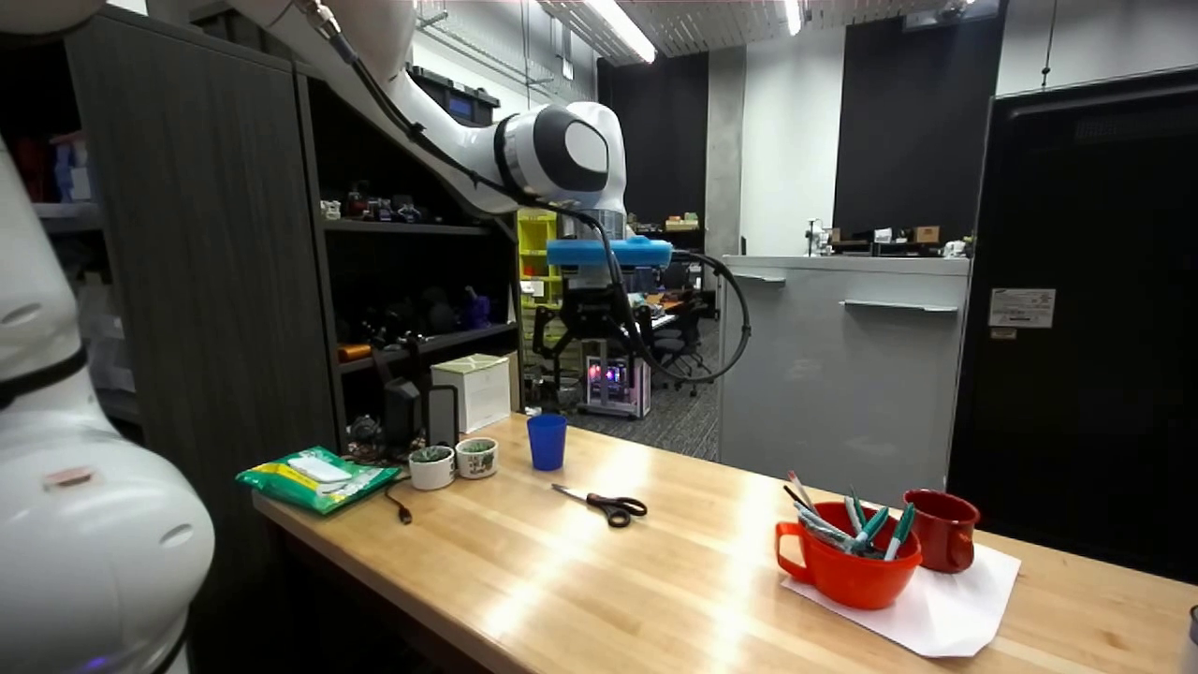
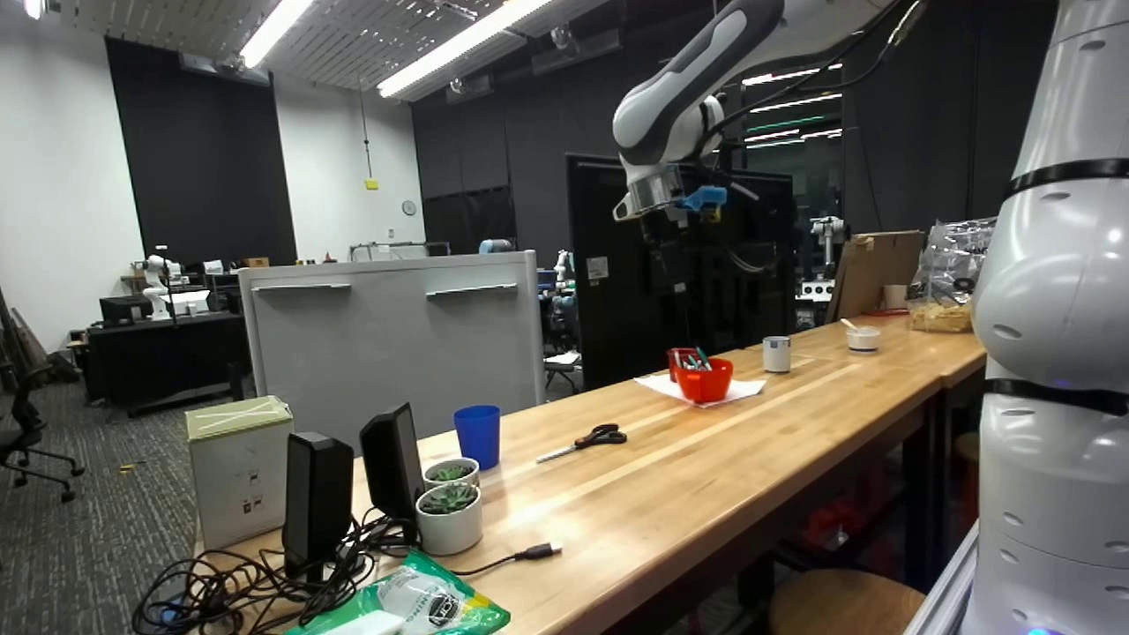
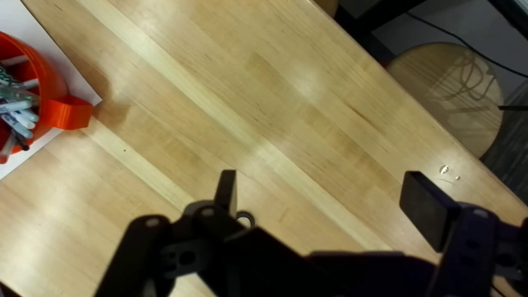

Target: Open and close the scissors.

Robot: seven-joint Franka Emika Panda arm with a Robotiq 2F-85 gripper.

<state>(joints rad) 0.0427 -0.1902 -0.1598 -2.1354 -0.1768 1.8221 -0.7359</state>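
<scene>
The scissors lie flat on the wooden table in both exterior views (image 1: 599, 500) (image 2: 586, 439). They have dark handles and thin blades, and the blades look closed together. In the wrist view only part of one dark handle ring (image 3: 252, 218) shows beside the left finger; the rest is hidden behind the gripper. My gripper (image 3: 324, 200) is open and empty, its two fingers wide apart. It hangs well above the table in an exterior view (image 1: 597, 370), not touching the scissors. In an exterior view the gripper (image 2: 666, 260) is dark against a black screen.
A blue cup (image 1: 547, 442) stands near the scissors' blades, with small potted plants (image 1: 431, 470) and a green bag (image 1: 318, 479) beyond. A red bowl (image 1: 856, 582) of pens and a dark red mug (image 1: 943, 529) stand on white paper (image 1: 978, 599). A can (image 2: 776, 354) stands farther along.
</scene>
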